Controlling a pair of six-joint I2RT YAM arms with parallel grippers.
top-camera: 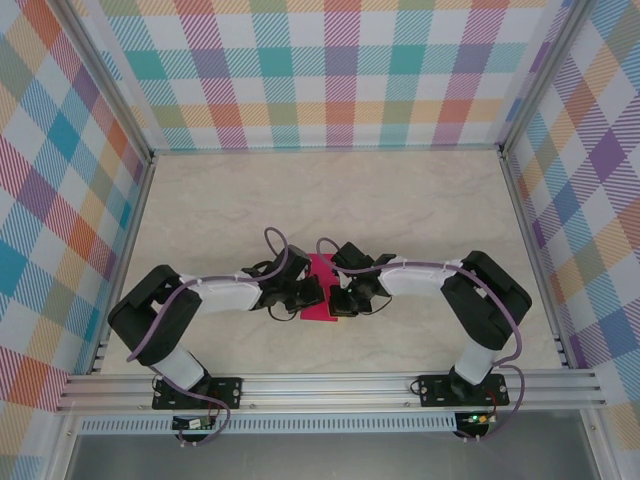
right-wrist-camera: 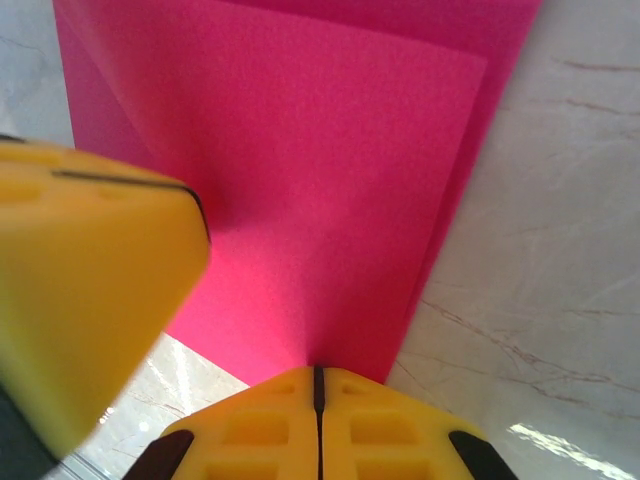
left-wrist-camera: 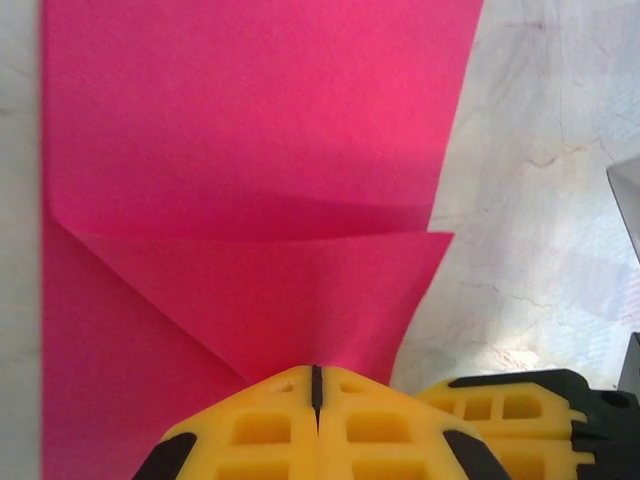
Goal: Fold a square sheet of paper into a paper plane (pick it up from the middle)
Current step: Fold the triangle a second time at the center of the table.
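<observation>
1. both arms are bent at the elbow and reach inward, so the left gripper point(top-camera: 308, 296) and the right gripper point(top-camera: 340, 298) meet tip to tip over the middle of the table point(top-camera: 420, 200).
2. the left gripper point(left-wrist-camera: 316, 374) has its yellow fingers pressed flat together, pinching the tip of a raised flap of the square sheet of paper point(left-wrist-camera: 250, 120).
3. the right gripper point(right-wrist-camera: 317, 372) is likewise closed with no gap, its fingertips on the near edge of the sheet point(right-wrist-camera: 330, 180).
4. the two grippers sit just beside each other: the right one's fingers point(left-wrist-camera: 500, 405) show at the lower right of the left wrist view, and a left finger point(right-wrist-camera: 90, 300) looms blurred at the left of the right wrist view.
5. the sheet point(top-camera: 321, 268) lies at the table's centre between the grippers, partly hidden under them.
6. it is plain magenta-pink and already folded: a triangular flap narrows to the left fingertips and casts a shadow on the layer beneath, and one layer overlaps another with straight edges.
</observation>
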